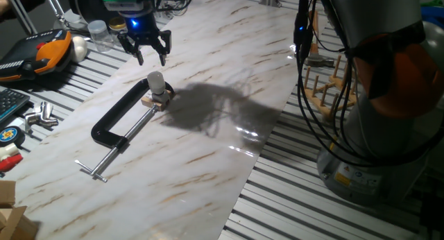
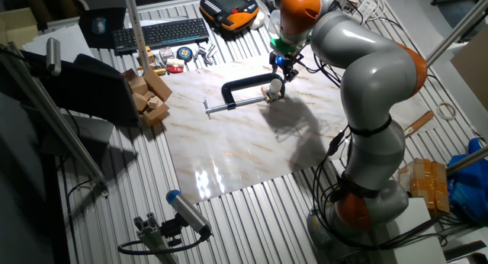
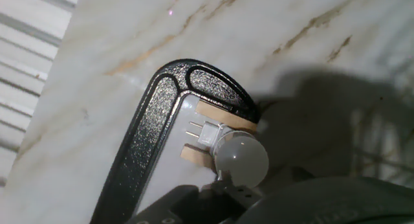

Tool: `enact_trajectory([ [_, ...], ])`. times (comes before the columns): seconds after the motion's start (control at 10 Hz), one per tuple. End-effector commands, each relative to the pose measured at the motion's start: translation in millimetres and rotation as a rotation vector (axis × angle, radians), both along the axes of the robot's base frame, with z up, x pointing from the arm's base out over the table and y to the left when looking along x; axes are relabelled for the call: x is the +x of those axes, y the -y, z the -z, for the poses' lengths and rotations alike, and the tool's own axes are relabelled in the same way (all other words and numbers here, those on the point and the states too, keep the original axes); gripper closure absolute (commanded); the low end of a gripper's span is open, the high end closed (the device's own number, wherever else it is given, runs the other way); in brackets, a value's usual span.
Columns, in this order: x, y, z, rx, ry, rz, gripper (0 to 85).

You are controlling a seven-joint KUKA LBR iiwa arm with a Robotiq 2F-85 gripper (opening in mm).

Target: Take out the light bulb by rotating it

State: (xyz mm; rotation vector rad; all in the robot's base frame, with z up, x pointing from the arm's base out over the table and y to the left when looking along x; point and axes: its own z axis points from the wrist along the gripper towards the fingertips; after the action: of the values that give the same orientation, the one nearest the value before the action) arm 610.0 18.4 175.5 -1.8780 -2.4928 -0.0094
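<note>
Nearest the hand camera, the light bulb (image 3: 240, 160) shows its frosted globe, its base still seated in the wooden block (image 3: 217, 118) that the black C-clamp (image 3: 155, 120), lying on the marble counter (image 3: 291, 62), holds in its jaws. From the fixed views, the bulb (image 1: 155, 82) stands upright in the block at the clamp's jaw end, and the hand (image 1: 146, 51) hangs just above and slightly behind it, fingers spread and gripping nothing. Judging from this, the task looks barely begun: the bulb is not yet grasped, turned or lifted, so the descent, closing, unscrewing and withdrawal all remain. Farther off, a keyboard (image 2: 160, 33) and loose wooden blocks (image 2: 149, 96) lie beyond the marble.
</note>
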Motion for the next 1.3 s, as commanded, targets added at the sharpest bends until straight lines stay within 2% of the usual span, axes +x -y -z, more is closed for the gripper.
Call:
enact_trajectory([
  [0.0,0.1,-0.2,0.5,0.002,0.001,0.564,0.0],
  [0.1,-0.4,-0.2,-0.3,0.000,-0.004,0.612,0.0],
  [0.5,0.0,-0.1,-0.3,-0.006,0.006,0.781,0.0],
  [0.6,-0.1,0.1,-0.5,-0.006,0.008,0.801,17.0],
  [0.7,0.1,0.1,-0.1,-0.007,-0.001,0.823,17.0],
  [0.8,-0.2,0.1,-0.2,-0.008,0.000,0.865,0.0],
  [1.2,-0.7,0.6,0.0,-0.013,0.017,0.974,0.0],
])
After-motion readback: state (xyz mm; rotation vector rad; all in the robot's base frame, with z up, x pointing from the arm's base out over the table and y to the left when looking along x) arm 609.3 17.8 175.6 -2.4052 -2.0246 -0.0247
